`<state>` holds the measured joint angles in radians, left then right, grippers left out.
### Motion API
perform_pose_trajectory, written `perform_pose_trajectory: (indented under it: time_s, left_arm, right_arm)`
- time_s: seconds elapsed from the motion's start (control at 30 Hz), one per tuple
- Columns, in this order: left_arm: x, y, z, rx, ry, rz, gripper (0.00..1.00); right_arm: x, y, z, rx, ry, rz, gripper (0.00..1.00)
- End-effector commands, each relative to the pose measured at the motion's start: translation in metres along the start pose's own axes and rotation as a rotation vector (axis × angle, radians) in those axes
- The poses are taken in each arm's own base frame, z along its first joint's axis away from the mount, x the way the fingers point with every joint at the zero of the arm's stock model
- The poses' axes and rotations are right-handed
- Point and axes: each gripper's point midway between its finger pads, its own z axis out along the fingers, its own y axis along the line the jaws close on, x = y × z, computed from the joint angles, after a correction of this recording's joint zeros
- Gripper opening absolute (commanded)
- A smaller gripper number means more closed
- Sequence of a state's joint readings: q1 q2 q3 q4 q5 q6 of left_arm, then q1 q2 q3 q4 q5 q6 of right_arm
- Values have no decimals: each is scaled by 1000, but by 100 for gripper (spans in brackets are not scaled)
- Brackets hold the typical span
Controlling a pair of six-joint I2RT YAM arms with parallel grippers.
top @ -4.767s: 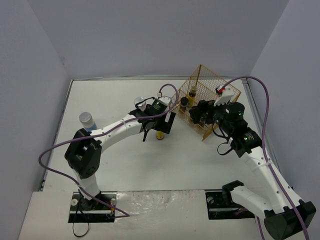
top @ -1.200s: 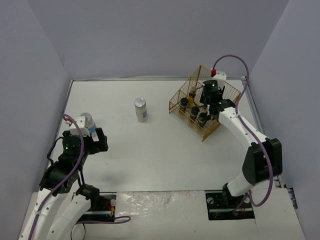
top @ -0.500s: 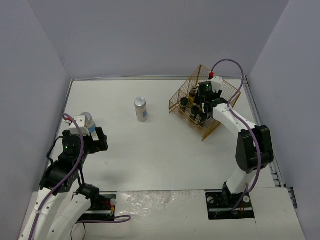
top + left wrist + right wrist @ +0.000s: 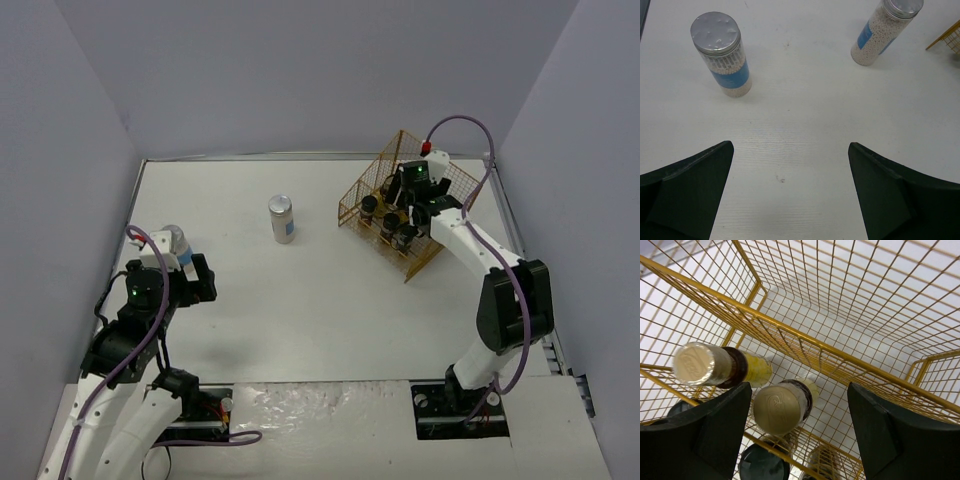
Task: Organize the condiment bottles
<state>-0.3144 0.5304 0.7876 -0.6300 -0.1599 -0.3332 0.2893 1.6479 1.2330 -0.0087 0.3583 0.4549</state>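
Two pale silver-lidded jars with blue labels stand upright on the white table: one point(image 4: 722, 55) point(image 4: 175, 243) just ahead-left of my left gripper point(image 4: 790, 200) point(image 4: 205, 278), the other point(image 4: 885, 27) point(image 4: 282, 218) farther off to the right. My left gripper is open and empty, high over the table. My right gripper point(image 4: 797, 435) point(image 4: 402, 212) is open inside the gold wire basket point(image 4: 805, 340) point(image 4: 360, 190). A slim yellow-labelled bottle point(image 4: 782, 405) stands between its fingers, close to the left one, not gripped. A second slim bottle point(image 4: 715, 365) stands left of it. Dark black-capped jars point(image 4: 762, 467) point(image 4: 369, 206) sit below.
The basket's wire walls and a cross bar surround my right gripper closely. A basket corner point(image 4: 947, 37) shows at the right edge of the left wrist view. Grey walls enclose the table on three sides.
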Motion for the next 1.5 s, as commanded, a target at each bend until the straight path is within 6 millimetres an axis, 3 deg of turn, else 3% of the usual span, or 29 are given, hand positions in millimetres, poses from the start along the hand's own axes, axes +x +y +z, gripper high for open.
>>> perform_pose_trajectory:
  time_s: [0.0, 0.3, 0.43, 0.47, 0.57, 0.77, 1.0, 1.17, 1.27, 1.47]
  left_arm:
    - [-23, -6, 1, 19, -67, -15, 97]
    - [-24, -4, -1, 12, -77, -22, 97]
    - [-25, -3, -1, 11, -80, -24, 97]
    - [-25, -3, 0, 11, -78, -25, 97]
    - [-25, -3, 0, 9, -77, -26, 97]
    - [-27, 2, -5, -3, -98, -35, 97]
    - [-26, 3, -4, -11, -95, -37, 97]
    - [-26, 3, -3, -12, -92, -36, 97]
    - [-26, 3, -3, -14, -93, -37, 97]
    - [-25, 3, -2, -14, -90, -37, 97]
  right_arm:
    - [-51, 10, -39, -93, -119, 48, 76]
    - [-67, 48, -99, -412, -125, -164, 85]
    - [-75, 80, -130, -606, -163, -279, 92]
    - [-73, 101, -143, -686, -175, -345, 95]
    - [-66, 140, -150, -802, -174, -468, 100]
    - [-18, 210, -141, -966, -100, -646, 100]
    - [16, 265, -132, -1042, -84, -744, 100]
    - [42, 291, -126, -1083, -81, -821, 100]
    - [61, 303, -110, -1084, -58, -853, 100]
    - [72, 319, -95, -1085, -64, -877, 100]
